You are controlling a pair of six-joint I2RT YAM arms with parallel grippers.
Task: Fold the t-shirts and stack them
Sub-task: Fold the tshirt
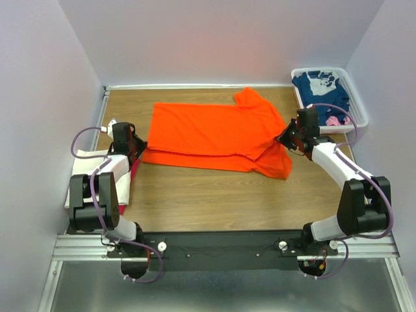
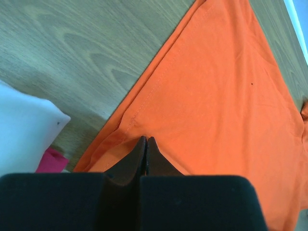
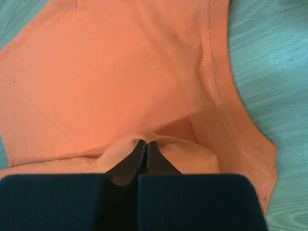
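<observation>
Top view: the orange t-shirt (image 1: pixel 208 130) lies spread across the middle of the table (image 1: pixel 214 195), with a second layer showing along its lower edge and one sleeve pointing toward the upper right of the frame. The left gripper (image 1: pixel 134 148), at the shirt's left end, is clenched on the hem, and in the left wrist view we see its fingers meet where the cloth rises to them. The right gripper (image 1: pixel 284 138), at the shirt's right end, is likewise clamped on a raised pucker of orange cloth beside a stitched hem. We judge the step in hand to be a fold carried by both ends at once. To do it well, we would lift both pinches evenly, hold the cloth lightly taut between them, and lay the edge down square, since unequal travel would skew the fold. A cream-white t-shirt (image 1: pixel 83 156) over a magenta-pink t-shirt (image 1: pixel 134 174) sits at the left of the frame and is probably the stack. A navy t-shirt (image 1: pixel 318 88) lies in the white basket (image 1: pixel 318 69) at upper right.
</observation>
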